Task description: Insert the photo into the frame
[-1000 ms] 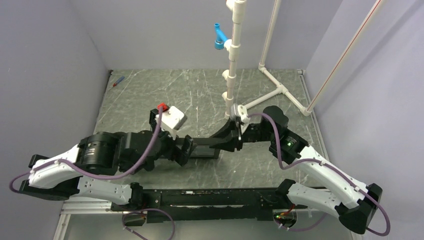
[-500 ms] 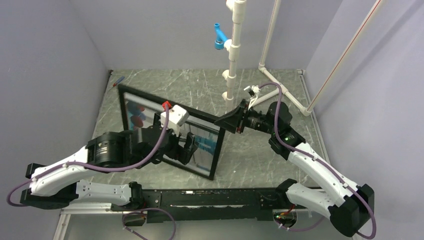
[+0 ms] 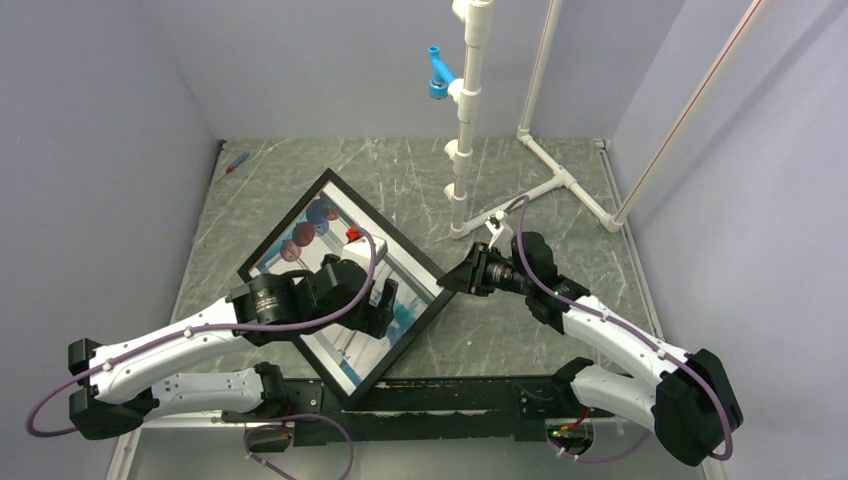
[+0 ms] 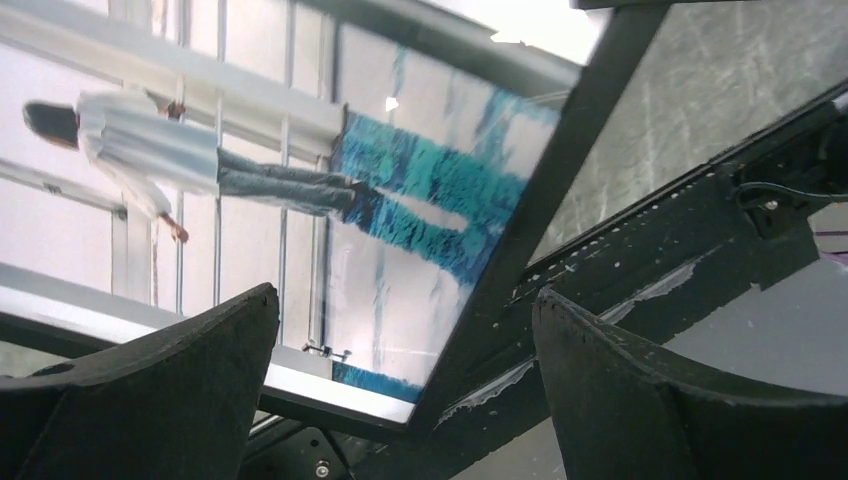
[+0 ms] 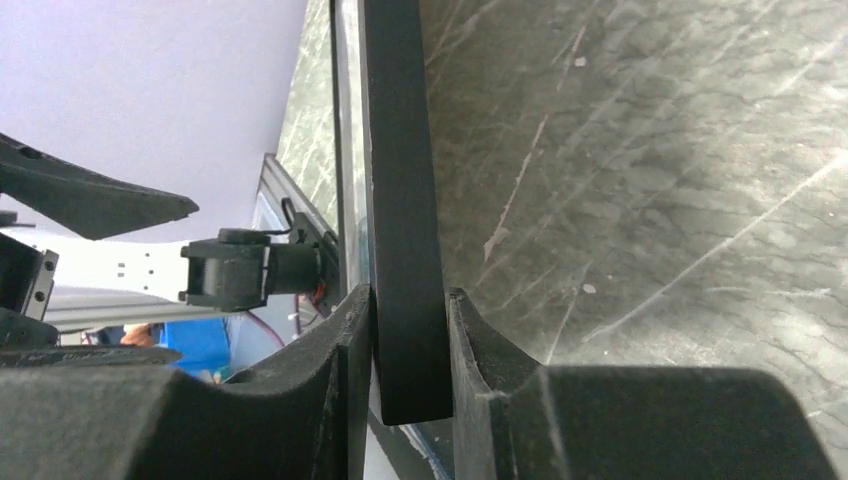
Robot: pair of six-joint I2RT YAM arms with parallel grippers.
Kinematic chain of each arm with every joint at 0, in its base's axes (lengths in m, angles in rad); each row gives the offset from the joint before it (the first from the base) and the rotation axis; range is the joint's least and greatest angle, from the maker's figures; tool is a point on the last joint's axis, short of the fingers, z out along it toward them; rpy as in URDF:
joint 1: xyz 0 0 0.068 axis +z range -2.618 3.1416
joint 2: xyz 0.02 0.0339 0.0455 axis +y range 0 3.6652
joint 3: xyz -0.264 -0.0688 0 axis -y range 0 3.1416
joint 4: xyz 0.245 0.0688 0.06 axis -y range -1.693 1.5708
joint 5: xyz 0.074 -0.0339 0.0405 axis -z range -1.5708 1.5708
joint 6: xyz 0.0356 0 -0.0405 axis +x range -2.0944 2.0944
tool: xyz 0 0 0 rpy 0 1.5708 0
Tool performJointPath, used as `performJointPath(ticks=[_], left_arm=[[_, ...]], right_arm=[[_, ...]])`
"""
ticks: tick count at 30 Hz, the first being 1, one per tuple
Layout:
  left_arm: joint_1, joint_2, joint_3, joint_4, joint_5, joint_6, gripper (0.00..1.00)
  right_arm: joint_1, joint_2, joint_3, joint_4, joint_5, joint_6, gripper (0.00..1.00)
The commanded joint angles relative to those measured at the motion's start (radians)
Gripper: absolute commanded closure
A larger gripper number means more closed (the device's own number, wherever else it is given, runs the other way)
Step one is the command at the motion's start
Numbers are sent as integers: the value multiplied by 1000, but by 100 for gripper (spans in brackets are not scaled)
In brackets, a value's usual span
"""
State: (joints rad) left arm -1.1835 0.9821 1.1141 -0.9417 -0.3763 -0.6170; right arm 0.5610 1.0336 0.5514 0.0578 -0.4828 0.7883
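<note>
**Right arm pinches the framed print at one corner while the left hangs open above it**

Top view: the large thin-railed black picture frame (image 3: pixel 390 228) sits cornerwise on the dark green-grey marbled table (image 3: pixel 400 165). The corridor photo with red and blue spheres (image 3: pixel 310 228) shows face up inside its rails. The right gripper (image 3: pixel 458 282) grips the frame's right corner, probably to steady or steer it. The left gripper (image 3: pixel 385 308) hovers over the print. The frame does not lie fully flat. Plain lilac-grey walls enclose the table, and a white plastic pipe stand (image 3: pixel 465 130) rises at the back.

Left wrist view: the jaws are spread wide and hold nothing. Below them are the photo (image 4: pixel 250 170) and a black rail (image 4: pixel 540 200).

Right wrist view: the jaws are closed narrowly onto the black rail (image 5: pixel 395 150), one finger on each face, above the scratched table (image 5: pixel 650 150).
</note>
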Motion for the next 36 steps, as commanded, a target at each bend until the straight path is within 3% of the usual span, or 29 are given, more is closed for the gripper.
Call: performJointPath(ticks=[1,9,10,15,19,21,25,36], left_arm=[[66,-65,-86,76,75,-90,1],[215,-133,-278,155,207,-153,1],[232,-136,-307,165,221,-160,1],[307,-155,-406,212,267,-185,1],[374,-180,-462,229,296,-205,1],[408,-202,-477,221,304,-211,1],[455,-264,-497,191,290,-226,1],[602,-366,-580,7,147,-389,5]], right_arm=[[3,18,-87,7,154,-10,100],[4,92,-211,86,238,-32,100],[3,97,-219,93,240,-36,96],[2,98,-214,68,277,-81,64],[3,102,-195,39,281,-99,44],[2,103,-188,35,280,-101,28],[0,110,-172,20,288,-94,9],[-1,177,-50,-66,262,-159,3]])
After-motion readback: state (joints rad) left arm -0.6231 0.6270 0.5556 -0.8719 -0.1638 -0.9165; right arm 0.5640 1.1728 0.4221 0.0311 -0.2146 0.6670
